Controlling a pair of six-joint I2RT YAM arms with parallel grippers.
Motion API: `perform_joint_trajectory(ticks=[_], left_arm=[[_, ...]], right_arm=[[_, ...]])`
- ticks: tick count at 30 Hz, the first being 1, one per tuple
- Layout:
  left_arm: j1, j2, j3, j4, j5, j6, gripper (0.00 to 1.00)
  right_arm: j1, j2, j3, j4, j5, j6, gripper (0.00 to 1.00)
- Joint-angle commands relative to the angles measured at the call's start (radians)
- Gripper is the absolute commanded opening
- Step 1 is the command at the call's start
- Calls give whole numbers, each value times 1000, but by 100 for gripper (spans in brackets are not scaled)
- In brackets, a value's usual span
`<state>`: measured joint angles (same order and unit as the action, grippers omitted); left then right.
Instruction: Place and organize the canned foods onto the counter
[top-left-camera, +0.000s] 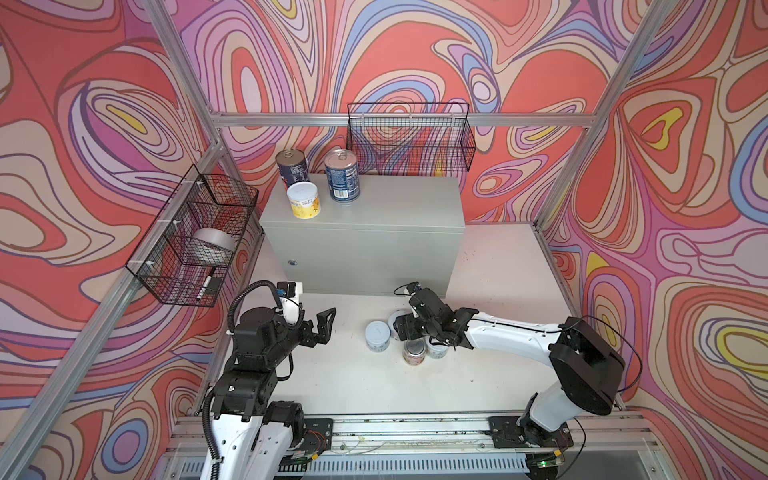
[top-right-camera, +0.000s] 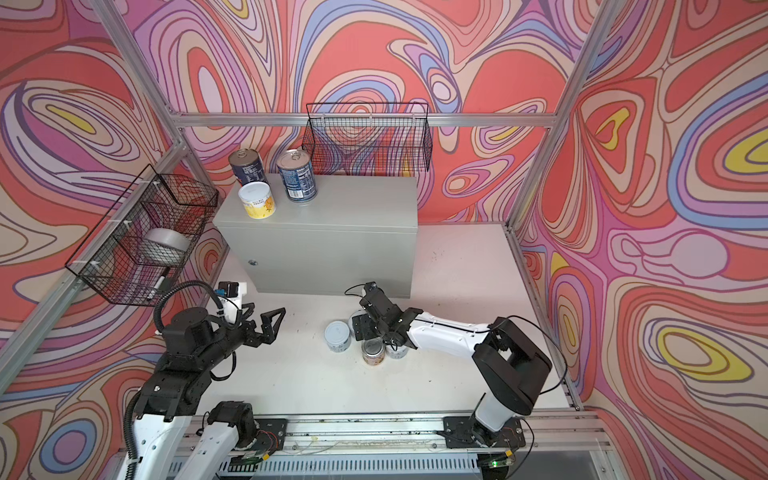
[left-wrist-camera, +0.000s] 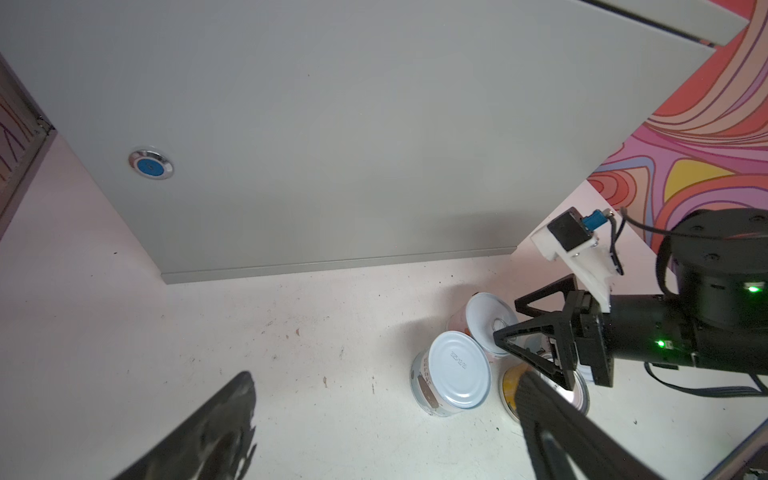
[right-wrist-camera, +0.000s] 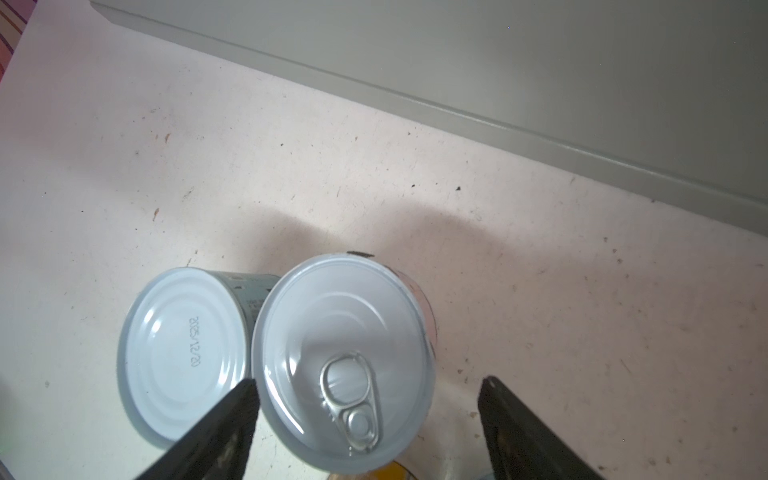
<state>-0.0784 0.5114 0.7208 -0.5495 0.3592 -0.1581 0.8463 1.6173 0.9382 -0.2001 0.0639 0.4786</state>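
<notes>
**Right claw open astride a pull-tab can; three cans up, four below**

Read the white tabletop (top-left-camera: 332, 382) as a clock face in both top views, with 12 at the back wall. The counter (top-left-camera: 399, 203) stands at 12 o'clock. Three cans sit upright at the 9 o'clock end of its flat top. A tall dark-blue can (top-left-camera: 293, 168) is at the back corner. A second dark-blue can (top-left-camera: 341, 176) stands just to its 3 o'clock side. A short yellow can (top-left-camera: 304, 200) is close at the first one's 6 o'clock.

Four short cans cluster near the middle of the tabletop, in front of the counter. The right claw (right-wrist-camera: 368, 381) reaches in from 4 o'clock and hangs over the pull-tab can (right-wrist-camera: 345, 361). Its jaws are parted, one on each side. One finger (right-wrist-camera: 224, 428) is at the rim, and the other stands clear with bare table between, so nothing is gripped. A pale can (right-wrist-camera: 183, 353) sits right against the pull-tab can, at its 9 o'clock in a top view. A colourful can (top-left-camera: 414, 352) and a fourth can (top-left-camera: 437, 350) lie at the cluster's 6 o'clock edge, partly under the arm.

The left claw (top-left-camera: 318, 328) hovers at the cluster's 9 o'clock, well apart, spread wide and empty.
</notes>
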Motion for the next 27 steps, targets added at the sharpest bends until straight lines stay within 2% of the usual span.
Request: perform_joint_trajectory(ticks=[1,13,20,27], left_arm=[[-7,-2,-2,31,57,2,100],[-55,36,-14,98,221,-28,100],[-66,101,60,39,193,-44,100],[-66,166,131,-27,174,-169,100]], right_arm=[[6,22,28,-21,9,-14,86],[14,24,40,-22,-30,-3,86],[25,24,44,-30,-29,-8,86],[49,39,35,-5,1,-19,86]])
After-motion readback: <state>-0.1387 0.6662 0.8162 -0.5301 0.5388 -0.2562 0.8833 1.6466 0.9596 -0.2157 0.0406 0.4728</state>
